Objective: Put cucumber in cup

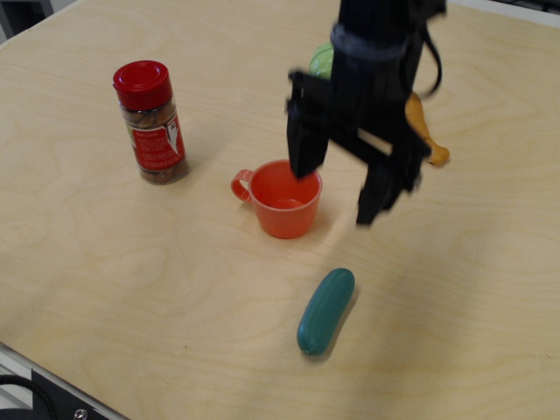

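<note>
The dark teal cucumber point(325, 311) lies on the wooden table at the front, a little right of centre, tilted slightly. The orange-red cup point(283, 198) stands upright behind it, its handle to the left, empty as far as I can see. My black gripper point(339, 187) hangs above the table just right of the cup and behind the cucumber. Its two fingers are spread wide and hold nothing. The left finger point(303, 147) overlaps the cup's far rim in the picture.
A red-lidded spice jar point(150, 122) stands at the left. A pale green cabbage toy point(320, 61) and an orange chicken drumstick toy point(429, 138) lie at the back, mostly hidden by the arm. The table's front edge runs along the lower left.
</note>
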Controlling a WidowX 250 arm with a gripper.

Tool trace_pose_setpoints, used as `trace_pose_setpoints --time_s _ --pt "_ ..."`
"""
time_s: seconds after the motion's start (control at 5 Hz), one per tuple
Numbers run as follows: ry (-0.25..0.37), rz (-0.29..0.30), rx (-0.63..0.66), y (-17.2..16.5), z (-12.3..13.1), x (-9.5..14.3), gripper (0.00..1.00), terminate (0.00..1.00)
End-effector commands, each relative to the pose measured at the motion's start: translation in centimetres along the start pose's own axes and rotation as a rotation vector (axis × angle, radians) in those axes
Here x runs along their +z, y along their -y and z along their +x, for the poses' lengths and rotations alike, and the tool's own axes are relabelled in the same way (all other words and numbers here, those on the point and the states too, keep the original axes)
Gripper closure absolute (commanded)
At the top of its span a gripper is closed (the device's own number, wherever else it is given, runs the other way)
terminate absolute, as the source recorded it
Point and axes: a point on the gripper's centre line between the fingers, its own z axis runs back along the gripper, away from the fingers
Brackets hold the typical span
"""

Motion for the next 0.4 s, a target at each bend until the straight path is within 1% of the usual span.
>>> trace_pose_setpoints --time_s 0.0,0.2 --pt "0.017 -0.015 -0.022 2.0 -2.9 -1.7 0.00 0.00" --pt "-0.013 -0.013 -0.002 1.9 -3.8 -3.2 0.00 0.00"
